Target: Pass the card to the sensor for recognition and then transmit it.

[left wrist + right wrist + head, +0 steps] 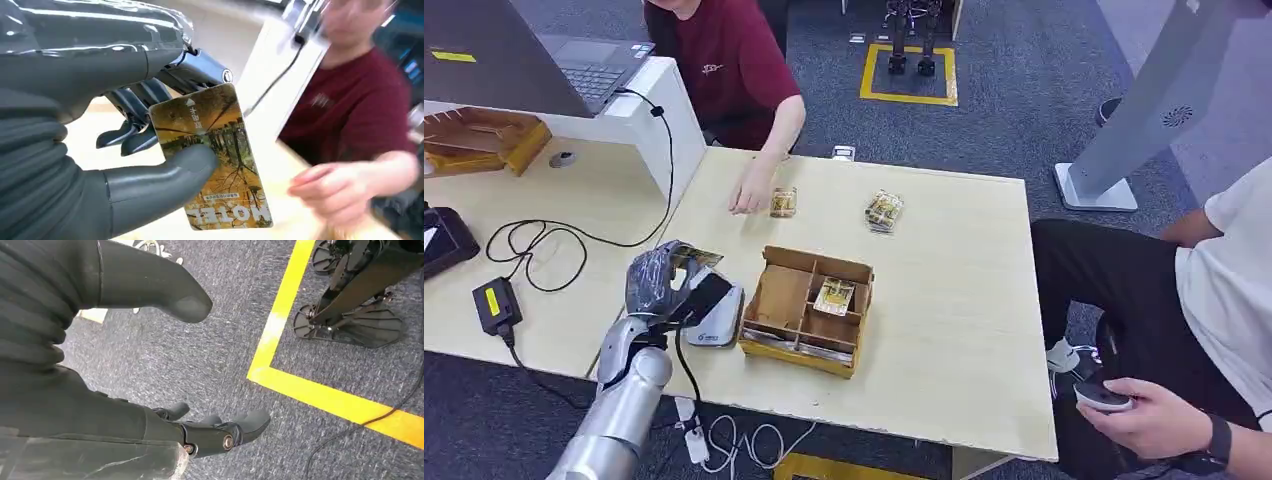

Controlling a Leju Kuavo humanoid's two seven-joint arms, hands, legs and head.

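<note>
My left hand (661,279) holds an orange-brown picture card (212,155) pinched between thumb and fingers. In the head view the card (692,258) sticks out of the hand just above the white sensor (711,313), which sits on the wooden table (964,300) next to the box. My right hand (150,365) hangs over the carpet, fingers spread, holding nothing.
A cardboard divider box (806,308) with a card (834,296) in one cell stands right of the sensor. Two more cards (784,202) (884,211) lie farther back. A person's hand (750,193) rests by one. Another person sits at the right. Cables cross the left desk.
</note>
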